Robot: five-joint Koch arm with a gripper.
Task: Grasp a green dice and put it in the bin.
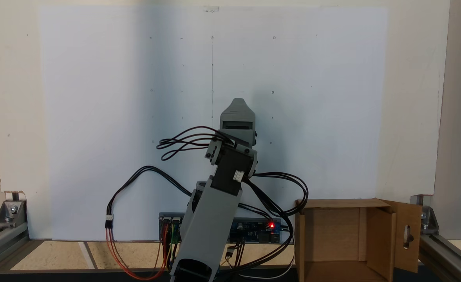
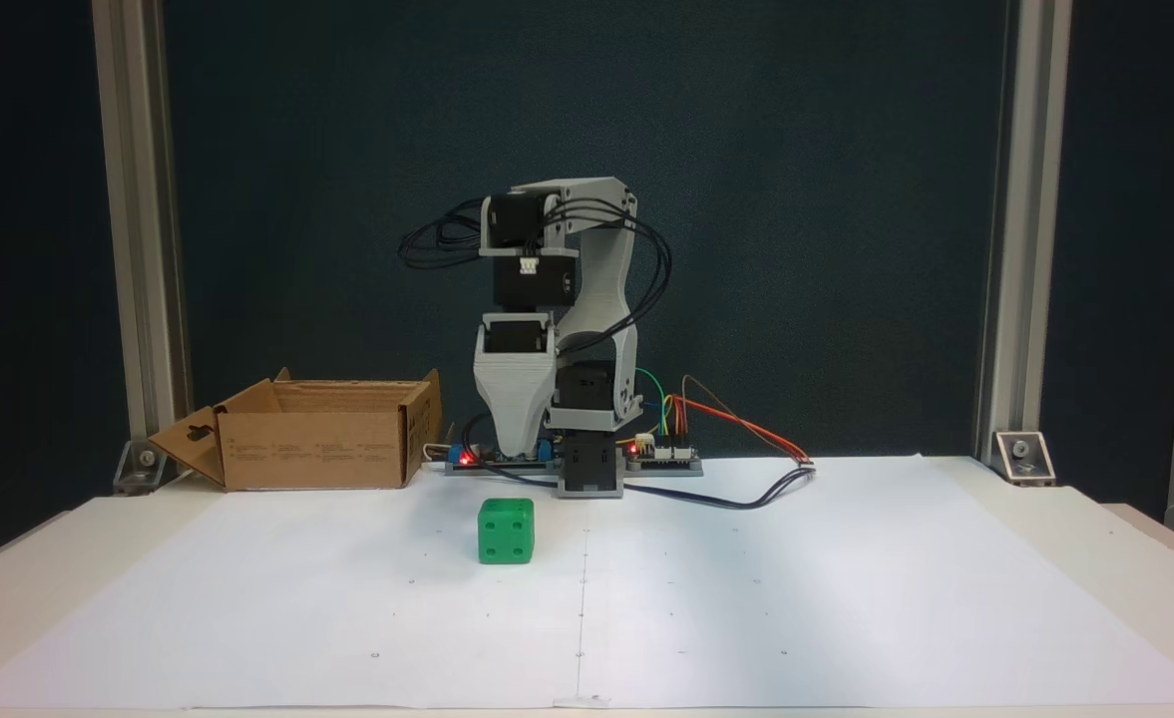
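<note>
Green dice (image 2: 506,532) sits on the white paper sheet (image 2: 796,598), four pips facing the camera in a fixed view. Landmark: the arm's base (image 2: 587,469). Dice lies just in front of that base, slightly left, well apart from the bin. Brown cardboard bin (image 2: 319,434) stands left of the base at the sheet's back edge, flaps open, one flap with a slot cutout. Gripper (image 2: 515,449) points down, near the base, above and behind the dice, not touching it. Only one grey jaw tip shows; cannot tell whether the jaws are apart or together. Red lights glow on the boards (image 2: 661,456) by the base.
</note>
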